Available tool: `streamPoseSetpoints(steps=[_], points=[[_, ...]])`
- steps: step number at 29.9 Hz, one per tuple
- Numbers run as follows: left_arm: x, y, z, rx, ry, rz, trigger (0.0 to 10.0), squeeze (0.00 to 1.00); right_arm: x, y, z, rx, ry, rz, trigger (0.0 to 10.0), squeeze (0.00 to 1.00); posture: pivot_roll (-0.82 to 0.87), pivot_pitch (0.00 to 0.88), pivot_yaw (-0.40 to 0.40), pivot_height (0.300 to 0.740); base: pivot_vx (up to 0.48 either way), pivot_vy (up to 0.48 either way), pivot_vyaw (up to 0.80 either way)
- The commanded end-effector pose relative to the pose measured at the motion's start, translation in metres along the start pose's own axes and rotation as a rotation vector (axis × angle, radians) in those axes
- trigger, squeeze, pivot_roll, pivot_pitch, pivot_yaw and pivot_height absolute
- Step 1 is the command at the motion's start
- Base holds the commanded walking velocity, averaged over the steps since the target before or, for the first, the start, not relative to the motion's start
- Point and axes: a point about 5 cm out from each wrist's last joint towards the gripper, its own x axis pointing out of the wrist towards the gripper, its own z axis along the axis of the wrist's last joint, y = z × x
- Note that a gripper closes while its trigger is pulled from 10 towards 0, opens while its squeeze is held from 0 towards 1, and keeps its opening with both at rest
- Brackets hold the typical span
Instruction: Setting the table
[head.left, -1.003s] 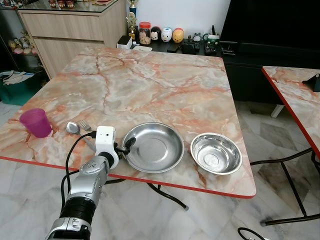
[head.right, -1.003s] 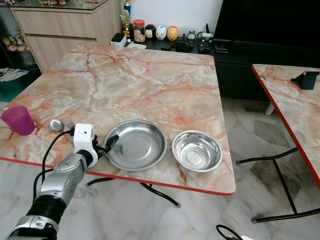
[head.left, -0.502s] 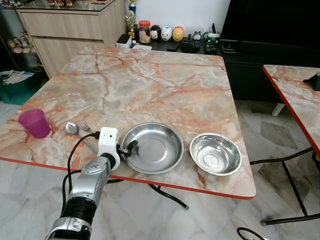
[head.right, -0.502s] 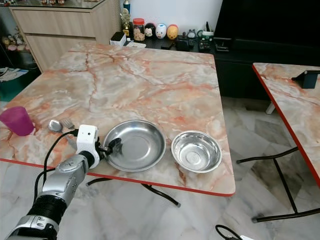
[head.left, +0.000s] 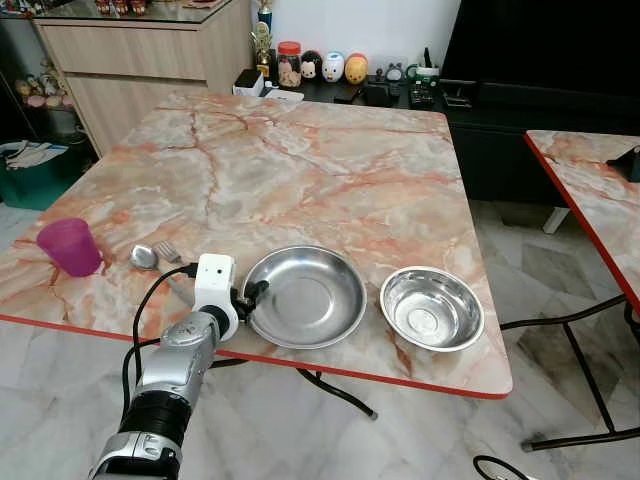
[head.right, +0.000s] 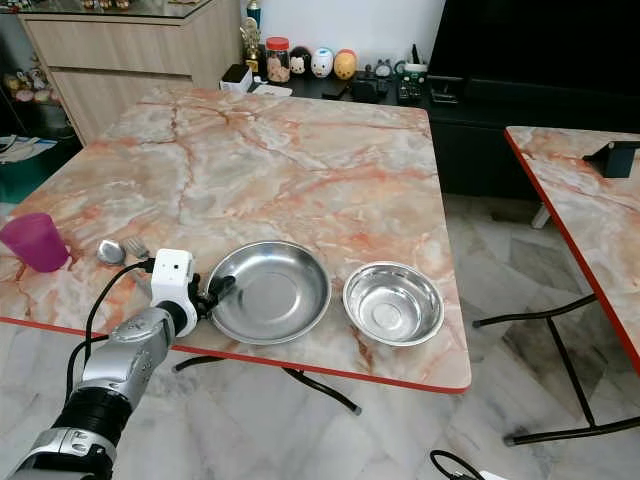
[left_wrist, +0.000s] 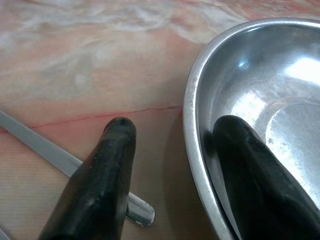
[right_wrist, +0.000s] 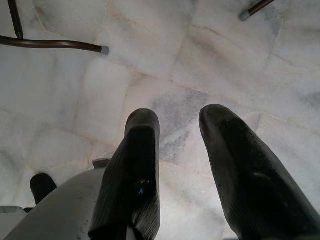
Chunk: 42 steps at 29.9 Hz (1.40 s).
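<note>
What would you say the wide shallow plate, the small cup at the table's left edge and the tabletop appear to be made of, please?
The wide shallow silver plate, its rim between the open fingers of the left claw, looks like polished steel: it mirrors bright highlights. The small magenta cup seems translucent plastic, as light glows through its wall. The square pink-veined tabletop looks like marble-patterned laminate, glossy with a thin red edge, though real stone cannot be ruled out.

The far half of the table (head.left: 300, 160) lies bare and passable. Along the near edge, the plate (head.left: 305, 296) and bowl (head.left: 431, 306) sit just apart, with the spoon (head.left: 145, 257), fork (head.left: 168, 251) and purple cup (head.left: 70, 246) crowding the plate's left.
</note>
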Motion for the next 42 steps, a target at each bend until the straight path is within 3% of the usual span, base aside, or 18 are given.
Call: streamPoseSetpoints(steps=[1, 37, 38, 39, 40, 42], points=[[0.000, -0.006, -0.016, -0.023, 0.085, -0.041, 0.0, 0.00, 0.000, -0.003, 0.002, -0.012, 0.003, -0.002, 10.0, 0.00, 0.10, 0.000, -0.063, 0.715, 0.000, 0.000, 0.00], [0.000, -0.006, 0.006, -0.045, 0.019, -0.057, 0.0, 0.00, 0.000, -0.004, 0.002, -0.022, 0.015, 0.004, 10.0, 0.00, 0.11, 0.000, -0.070, 0.715, 0.000, 0.000, 0.00], [0.000, -0.006, 0.007, -0.052, 0.010, -0.050, 1.3, 0.00, 0.000, -0.004, 0.002, -0.023, 0.015, 0.004, 10.0, 0.00, 0.11, 0.000, -0.071, 0.715, 0.000, 0.000, 0.00], [0.000, -0.005, 0.008, -0.061, -0.004, -0.044, 3.3, 0.00, 0.000, -0.004, 0.002, -0.023, 0.015, 0.004, 10.0, 0.00, 0.11, 0.000, -0.071, 0.715, 0.000, 0.000, 0.00], [0.000, -0.003, 0.011, -0.092, -0.037, -0.033, 10.0, 0.00, 0.000, -0.004, 0.002, -0.024, 0.015, 0.004, 10.0, 0.00, 0.11, 0.000, -0.072, 0.715, 0.000, 0.000, 0.00], [-0.001, -0.001, 0.014, -0.170, -0.071, -0.017, 10.0, 0.00, 0.000, -0.004, 0.001, -0.024, 0.016, 0.003, 10.0, 0.00, 0.11, 0.000, -0.078, 0.715, 0.000, 0.000, 0.00]])
